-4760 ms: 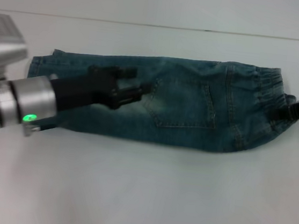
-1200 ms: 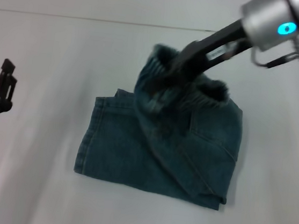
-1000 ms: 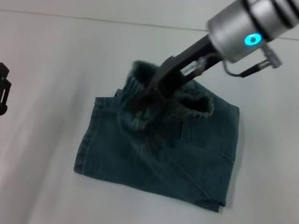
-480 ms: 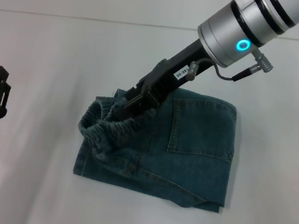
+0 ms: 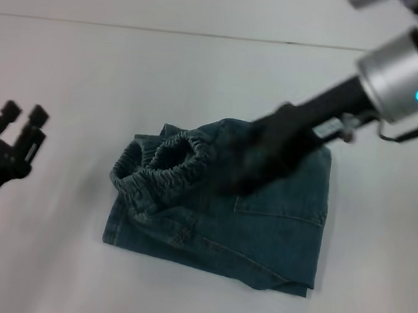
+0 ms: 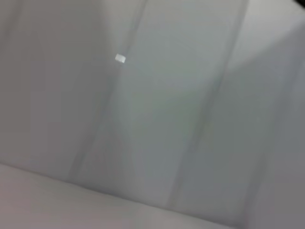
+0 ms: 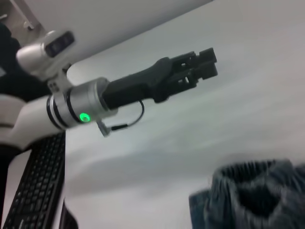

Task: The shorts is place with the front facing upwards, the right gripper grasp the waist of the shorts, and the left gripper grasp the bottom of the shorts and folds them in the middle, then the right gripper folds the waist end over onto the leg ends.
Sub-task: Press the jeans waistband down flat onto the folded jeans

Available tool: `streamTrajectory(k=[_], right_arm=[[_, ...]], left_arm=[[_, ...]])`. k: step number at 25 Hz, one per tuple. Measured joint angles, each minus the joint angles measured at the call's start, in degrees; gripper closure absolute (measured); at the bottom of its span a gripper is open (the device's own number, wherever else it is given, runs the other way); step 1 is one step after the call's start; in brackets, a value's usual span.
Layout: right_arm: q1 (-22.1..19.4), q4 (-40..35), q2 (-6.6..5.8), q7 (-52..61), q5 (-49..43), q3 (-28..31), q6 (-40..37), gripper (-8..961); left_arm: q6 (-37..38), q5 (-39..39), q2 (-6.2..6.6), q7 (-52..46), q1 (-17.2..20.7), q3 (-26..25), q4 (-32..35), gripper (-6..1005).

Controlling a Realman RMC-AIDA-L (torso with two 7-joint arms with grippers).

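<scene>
The shorts (image 5: 268, 231) lie folded into a compact denim rectangle in the middle of the white table (image 5: 203, 73). The puckered waist (image 5: 164, 163) rests on top at the left side, standing up in loose loops, and also shows in the right wrist view (image 7: 257, 191). Beneath it the flat leg ends (image 5: 113, 225) show along the left edge. My right gripper (image 5: 241, 171) hovers blurred over the shorts just right of the waist, open and holding nothing. My left gripper (image 5: 23, 116) is far left, off the shorts, open and empty; it shows as the left gripper (image 7: 202, 67) in the right wrist view.
A black keyboard (image 7: 28, 191) lies off the table behind the left arm. The left wrist view shows only a blurred grey surface. Bare white table surrounds the shorts on all sides.
The right gripper carried the waist leftward over the leg ends, let it go, and has drawn back to the right. The left gripper has moved far left, off the shorts.
</scene>
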Motion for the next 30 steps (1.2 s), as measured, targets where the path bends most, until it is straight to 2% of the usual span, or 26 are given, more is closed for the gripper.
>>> streamTrajectory(k=[5, 8, 10, 14, 17, 23, 27, 30], right_arm=[[-9.02, -4.08, -0.53, -4.39, 3.94, 2.61, -4.47, 20], [-13.66, -3.45, -1.13, -7.79, 4.93, 5.1, -5.07, 4], [-15.86, -3.1, -1.48, -9.15, 4.82, 5.86, -5.14, 5], [-19.75, -2.84, -2.1, -10.88, 4.75, 7.27, -5.3, 6], [-21.6, -2.84, -2.39, -12.07, 4.73, 9.25, -5.76, 6], [-23.91, -2.83, -2.59, -14.08, 4.78, 12.76, -6.77, 6], [-24.67, -2.51, -2.44, -14.77, 4.78, 13.57, -6.88, 6], [-24.78, -2.03, -2.3, -15.16, 4.73, 13.64, -6.91, 5]], left_arm=[[8.11, 0.03, 0.3, -14.14, -1.54, 17.91, 11.54, 526], [11.04, 0.16, 0.33, -19.76, -2.53, 24.11, 15.95, 526], [13.04, 0.86, 0.34, -26.61, -4.25, 30.61, 19.88, 527], [12.47, 2.78, 0.47, -36.88, -8.78, 40.82, 23.45, 527], [10.86, 4.05, 0.57, -41.29, -12.21, 46.21, 23.72, 528], [2.34, 4.04, 0.0, -43.98, -16.53, 52.07, 22.0, 530], [-6.32, 3.25, -0.32, -44.12, -18.34, 51.87, 19.49, 532], [-10.88, 0.19, -0.38, -44.08, -18.36, 51.76, 18.46, 533]])
